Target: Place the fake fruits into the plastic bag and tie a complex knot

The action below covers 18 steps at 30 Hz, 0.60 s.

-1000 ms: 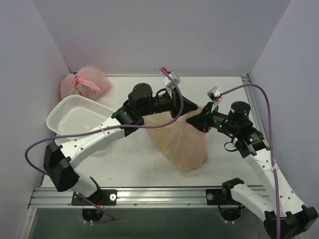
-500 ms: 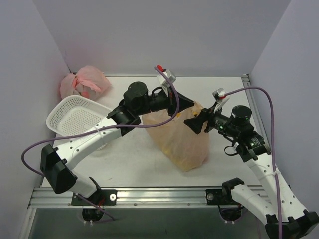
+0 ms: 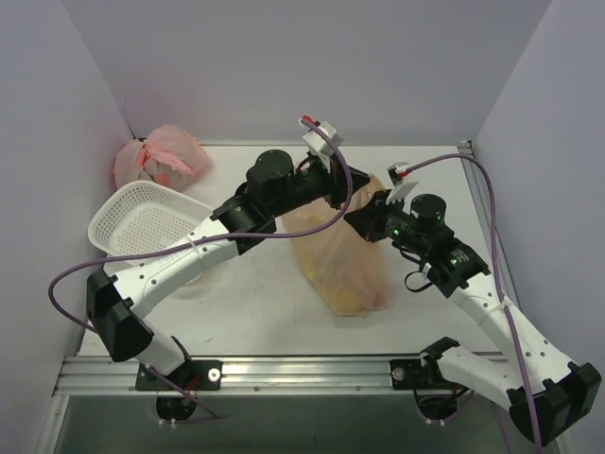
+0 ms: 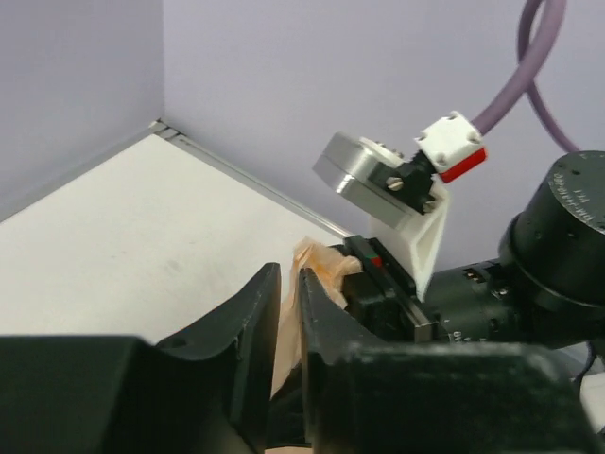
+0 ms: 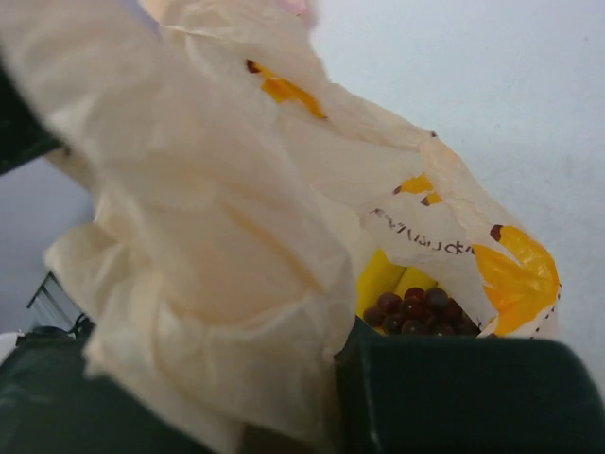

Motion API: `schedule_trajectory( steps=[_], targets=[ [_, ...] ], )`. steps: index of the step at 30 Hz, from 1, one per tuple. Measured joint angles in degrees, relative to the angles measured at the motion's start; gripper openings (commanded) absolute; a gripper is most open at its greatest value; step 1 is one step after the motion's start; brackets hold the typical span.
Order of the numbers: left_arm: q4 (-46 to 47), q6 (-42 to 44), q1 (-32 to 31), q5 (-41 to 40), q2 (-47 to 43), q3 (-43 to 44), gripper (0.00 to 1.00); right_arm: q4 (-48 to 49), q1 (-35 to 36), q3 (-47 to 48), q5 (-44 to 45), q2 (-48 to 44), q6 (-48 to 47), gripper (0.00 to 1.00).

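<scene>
Seen from above, the plastic bag (image 3: 340, 260) lies at the centre of the worktop (image 3: 246, 312), its neck at 12 o'clock clamped by the right pincer (image 3: 362, 214). At the left wrist, thin film is seen beyond slightly parted fingers. At the right wrist, bunched film is gripped, and the fake fruits (image 5: 416, 307) are seen inside. The film is judged soft, slippery and easily torn, and is best held at the gathered neck.

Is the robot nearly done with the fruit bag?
Roughly halfway, it seems. Done: grapes and yellow fruit sit inside the bag. In hand: the right gripper pinches its top. Left to do: the knot; none shows yet.
</scene>
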Motion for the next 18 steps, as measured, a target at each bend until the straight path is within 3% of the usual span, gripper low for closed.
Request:
schedule_trajectory(
  steps=[1,3,4,5,11,18],
  targets=[
    [-0.37,0.85,0.15,-0.44,-0.02,0.07,0.43,0.04,-0.17,0.00,-0.28,-0.02,-0.85,0.00],
    [-0.96,2.29,1.27,-0.31,-0.48,0.07,0.57,0.11,-0.61,0.00,-2.32,-0.02,-3.06,0.00],
    [-1.42,3.13,2.34,0.28,-0.90,0.07,0.69,0.11,-0.96,-0.04,-3.50,-0.04,-4.31,0.00],
    [-1.88,4.24,3.91,1.14,-1.46,0.04,0.74,0.09,-1.38,-0.07,-4.83,-0.13,-5.60,0.00],
    [-10.10,16.02,14.08,3.52,-7.98,-0.02,0.83,-0.83,-3.45,-0.33,-11.96,-1.79,-13.09,0.00],
    [-22.53,34.05,14.84,12.24,-11.06,0.22,0.82,-2.89,-4.35,-0.33,-18.75,-2.19,-20.11,0.00]
  ],
)
